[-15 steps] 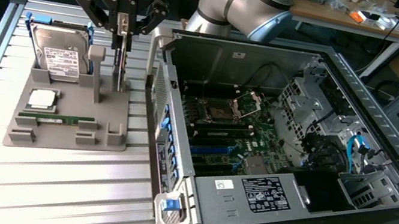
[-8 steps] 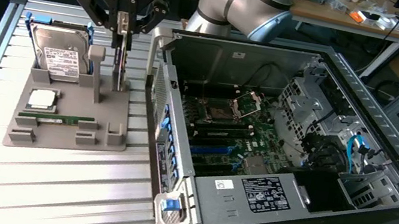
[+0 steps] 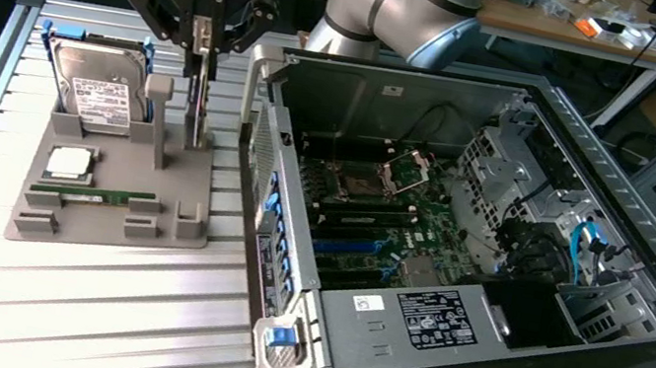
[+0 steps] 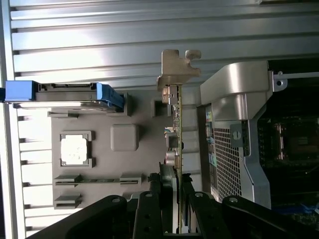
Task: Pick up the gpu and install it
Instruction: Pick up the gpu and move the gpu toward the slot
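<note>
Currently the tool [image 3: 198, 67] is gripping the gpu [image 4: 178, 114] from above, its jaws narrowed onto the thin board. The card is standing on edge at the grey holder [image 3: 94, 227] on the table [image 3: 78, 322], likely presenting its top for grasping, just left of the open computer case [image 3: 457, 216] in the exterior view.

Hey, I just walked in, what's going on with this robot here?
A robot arm's tool is closed on the upper edge of a thin green expansion card with a silvery end bracket. The card stands upright in a grey holder tray, beside a silver hard drive, and is not yet in the open computer case next to it.
</note>
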`<state>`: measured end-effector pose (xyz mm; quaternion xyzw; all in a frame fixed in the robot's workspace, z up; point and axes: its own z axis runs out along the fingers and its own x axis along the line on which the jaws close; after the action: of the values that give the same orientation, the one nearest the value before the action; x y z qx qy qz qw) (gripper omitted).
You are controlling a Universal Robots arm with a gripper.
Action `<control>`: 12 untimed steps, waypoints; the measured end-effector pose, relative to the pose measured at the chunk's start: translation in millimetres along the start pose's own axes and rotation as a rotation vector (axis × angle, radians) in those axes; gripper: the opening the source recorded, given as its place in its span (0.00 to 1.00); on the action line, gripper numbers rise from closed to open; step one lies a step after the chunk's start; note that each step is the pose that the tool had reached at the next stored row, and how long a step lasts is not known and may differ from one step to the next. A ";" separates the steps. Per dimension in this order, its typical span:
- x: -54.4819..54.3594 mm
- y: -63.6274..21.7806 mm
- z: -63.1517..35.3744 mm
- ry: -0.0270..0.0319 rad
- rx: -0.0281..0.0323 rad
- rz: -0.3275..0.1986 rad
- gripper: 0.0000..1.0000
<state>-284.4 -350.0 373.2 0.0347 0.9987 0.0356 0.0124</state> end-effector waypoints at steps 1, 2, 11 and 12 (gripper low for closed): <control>0.0 0.0 -0.6 0.0000 -0.0001 0.000 0.27; 0.0 0.1 -1.2 0.0001 0.0000 0.000 0.27; -0.1 0.3 -4.8 0.0000 0.0000 0.000 0.27; -0.1 0.4 -5.2 0.0000 0.0000 0.000 0.27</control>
<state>-284.4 -350.0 378.4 0.0346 0.9987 0.0356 0.0124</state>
